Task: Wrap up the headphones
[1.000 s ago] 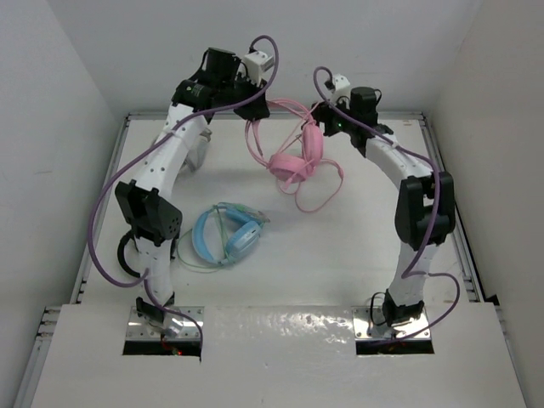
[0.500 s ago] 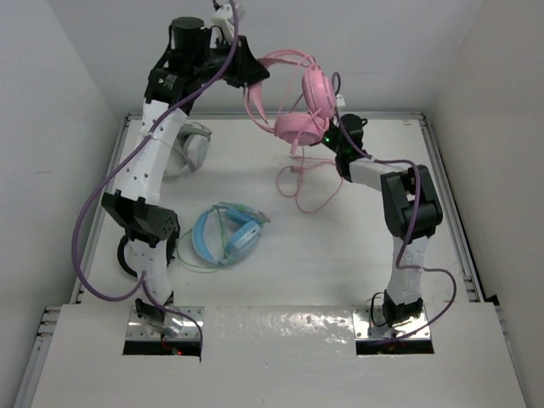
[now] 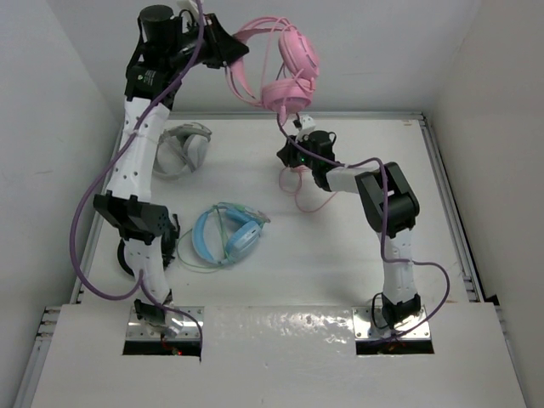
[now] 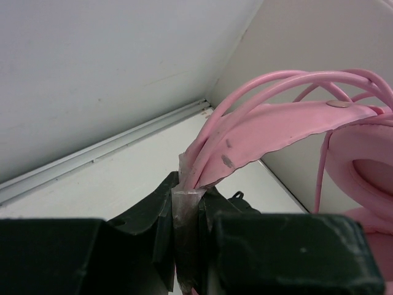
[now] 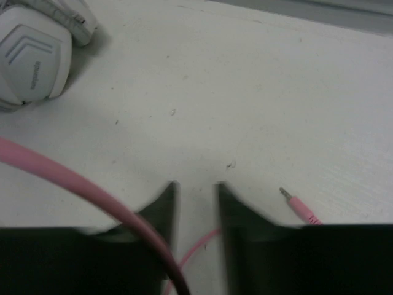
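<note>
Left gripper (image 4: pixel 187 200) clamps the headphones (image 3: pixel 297 55) by their headband at upper centre, cable (image 5: pixel 61 175) trailing down past the nearer right gripper (image 5: pixel 195 196), its jaws apart.

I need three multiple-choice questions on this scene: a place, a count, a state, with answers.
1. Where are the pink headphones? A) flat on the table B) held up in the air C) on the right arm's base
2. How many headphones are visible? A) one B) two C) four
3. The left end effector is: A) shut on the pink headband B) open and empty C) out of view

1 B: they hang from the raised left arm.
2 C: pink, light-blue headphones, grey headphones, black headphones.
3 A: the band is clamped in it.
</note>
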`<state>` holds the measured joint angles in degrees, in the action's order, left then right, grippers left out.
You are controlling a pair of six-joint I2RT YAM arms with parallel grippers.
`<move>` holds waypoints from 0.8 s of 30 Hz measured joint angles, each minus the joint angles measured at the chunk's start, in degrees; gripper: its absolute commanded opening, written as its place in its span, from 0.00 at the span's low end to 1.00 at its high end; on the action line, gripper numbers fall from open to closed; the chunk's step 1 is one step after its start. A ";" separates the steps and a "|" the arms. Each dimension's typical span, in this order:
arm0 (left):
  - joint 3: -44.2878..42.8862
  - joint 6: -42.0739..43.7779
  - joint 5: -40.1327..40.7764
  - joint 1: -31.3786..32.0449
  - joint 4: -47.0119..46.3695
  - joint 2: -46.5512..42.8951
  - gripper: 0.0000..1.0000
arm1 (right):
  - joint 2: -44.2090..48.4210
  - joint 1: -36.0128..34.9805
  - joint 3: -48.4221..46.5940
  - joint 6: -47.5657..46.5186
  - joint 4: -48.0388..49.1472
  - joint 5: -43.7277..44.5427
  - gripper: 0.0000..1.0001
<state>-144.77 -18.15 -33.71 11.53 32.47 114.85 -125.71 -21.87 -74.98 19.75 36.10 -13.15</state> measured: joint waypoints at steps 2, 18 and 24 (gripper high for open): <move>0.00 -1.66 0.90 -1.29 -0.07 0.00 0.00 | -0.31 -0.04 0.00 -0.72 -1.81 1.16 0.07; 0.02 -0.07 32.44 -9.03 -1.95 5.16 0.00 | 7.69 -14.62 0.44 -12.72 -22.25 -9.27 0.00; 5.18 10.84 44.41 -8.68 -10.38 8.68 0.00 | 16.15 -15.80 0.39 -18.97 -31.63 -12.50 0.00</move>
<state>-139.59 -7.31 10.70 2.85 22.09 123.52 -109.56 -37.67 -74.59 0.78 4.47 -25.65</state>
